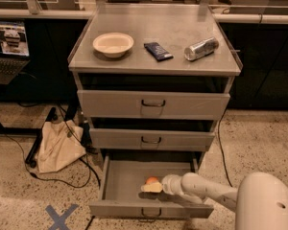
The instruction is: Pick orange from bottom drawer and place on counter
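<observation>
The bottom drawer (pixel 120 190) is pulled open at the foot of the grey cabinet. A small orange (pixel 152 180) lies on the drawer floor near the middle. My gripper (pixel 151 187) reaches in from the right on a white arm; its pale fingers (pixel 151 188) sit right in front of the orange, touching or nearly touching it. The counter (pixel 149 25) is the cabinet's flat grey top, well above the drawer.
On the counter stand a cream bowl (pixel 113 44), a dark blue packet (pixel 158 51) and a silver can (pixel 200 48) lying on its side. Two upper drawers (pixel 152 104) are shut. A cloth bag (pixel 57 145) and cables lie on the floor at the left.
</observation>
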`<state>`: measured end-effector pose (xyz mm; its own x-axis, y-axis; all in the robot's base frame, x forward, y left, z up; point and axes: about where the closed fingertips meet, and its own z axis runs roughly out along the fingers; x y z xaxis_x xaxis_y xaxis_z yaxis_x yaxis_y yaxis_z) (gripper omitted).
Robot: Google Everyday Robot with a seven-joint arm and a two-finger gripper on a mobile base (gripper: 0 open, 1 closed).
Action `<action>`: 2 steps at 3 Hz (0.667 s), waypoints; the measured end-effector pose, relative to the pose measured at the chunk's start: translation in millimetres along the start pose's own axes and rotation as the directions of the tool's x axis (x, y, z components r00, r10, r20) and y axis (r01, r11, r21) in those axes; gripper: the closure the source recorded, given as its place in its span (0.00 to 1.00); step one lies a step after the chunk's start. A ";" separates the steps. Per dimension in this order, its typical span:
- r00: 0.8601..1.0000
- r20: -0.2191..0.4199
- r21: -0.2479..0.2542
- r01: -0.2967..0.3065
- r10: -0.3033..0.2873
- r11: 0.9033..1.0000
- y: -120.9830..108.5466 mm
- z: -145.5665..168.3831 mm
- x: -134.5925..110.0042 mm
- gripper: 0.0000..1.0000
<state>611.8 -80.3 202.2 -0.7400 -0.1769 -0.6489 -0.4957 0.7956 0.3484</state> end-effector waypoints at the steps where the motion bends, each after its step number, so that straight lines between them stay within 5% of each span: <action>1: 0.999 -0.005 0.018 -0.034 0.034 0.999 -1.5 12.1 10.3 0.00; 2: 0.997 0.003 0.034 -0.076 0.076 0.996 -0.9 34.3 16.1 0.00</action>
<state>616.0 -64.0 168.2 -0.7745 -0.1142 -0.6222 -0.4219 0.8261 0.3736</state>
